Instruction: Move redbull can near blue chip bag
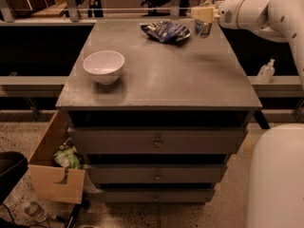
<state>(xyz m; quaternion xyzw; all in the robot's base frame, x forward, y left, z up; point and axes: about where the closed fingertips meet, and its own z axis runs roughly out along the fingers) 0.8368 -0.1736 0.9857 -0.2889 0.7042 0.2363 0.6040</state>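
camera view: gripper [203, 14] is clamping redbull can [203, 29] at far rt of cabinet top [161, 75], just beside blue chip bag [165, 31]; white bowl [103, 65] is sitting well apart, nr left edge.

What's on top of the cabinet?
A bowl front left, a chip bag at the back, and right of it the can, held by the gripper at the back right. The gripper covers the can's middle; contact unclear.

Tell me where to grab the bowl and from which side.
Take the bowl by its rim from above, one finger inside, one outside: it sits upright, mouth up, with a thin open edge. The end effector is at the far right of the table, shut on the can.
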